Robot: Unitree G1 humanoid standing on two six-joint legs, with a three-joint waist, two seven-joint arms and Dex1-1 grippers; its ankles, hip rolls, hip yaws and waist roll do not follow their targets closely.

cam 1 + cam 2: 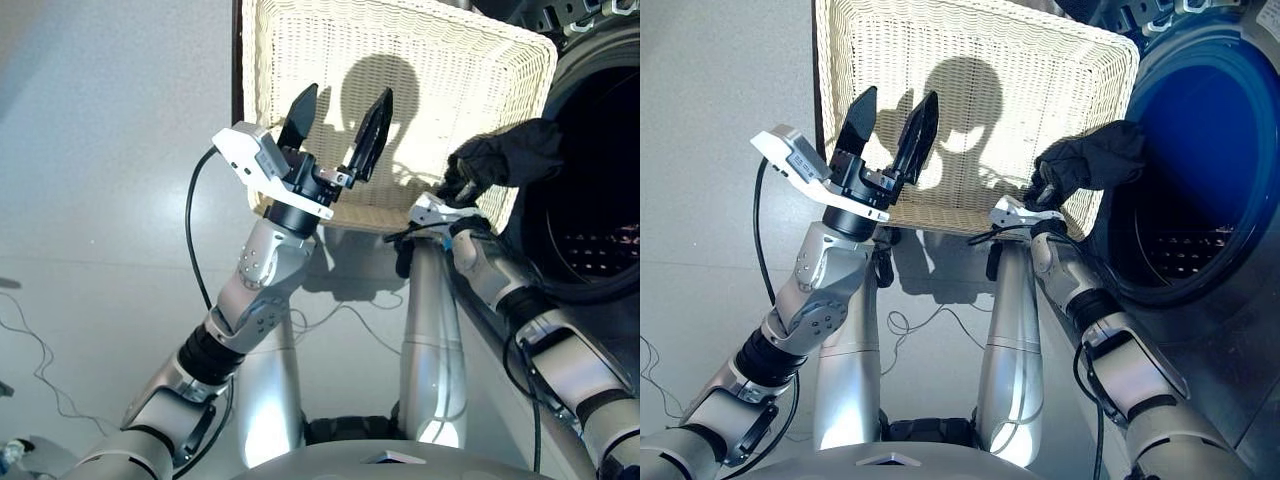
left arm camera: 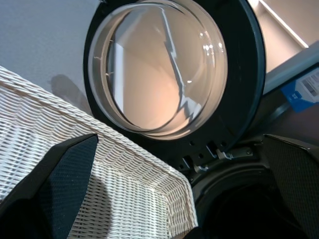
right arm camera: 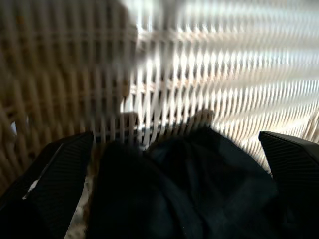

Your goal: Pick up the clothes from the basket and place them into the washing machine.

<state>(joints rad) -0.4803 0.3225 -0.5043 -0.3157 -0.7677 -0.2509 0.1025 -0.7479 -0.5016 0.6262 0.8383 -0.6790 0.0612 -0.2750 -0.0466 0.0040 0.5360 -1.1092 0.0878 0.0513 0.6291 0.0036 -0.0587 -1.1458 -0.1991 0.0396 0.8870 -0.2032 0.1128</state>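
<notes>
Over the cream-white woven wicker basket (image 1: 1060, 80), the left gripper (image 1: 890, 125) hovers with its two black fingers spread apart and empty, while the right gripper (image 1: 1038, 195) lifts a bunched black cloth garment (image 1: 1090, 158) at the basket's corner, just beside the washing machine's round drum mouth (image 1: 1200, 170).

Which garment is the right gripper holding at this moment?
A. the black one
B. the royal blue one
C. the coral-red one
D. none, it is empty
A: the black garment is bunched at the right gripper, lifted over the near right corner of the cream-white wicker basket beside the washing machine's drum mouth; the left gripper is open and empty.
</notes>
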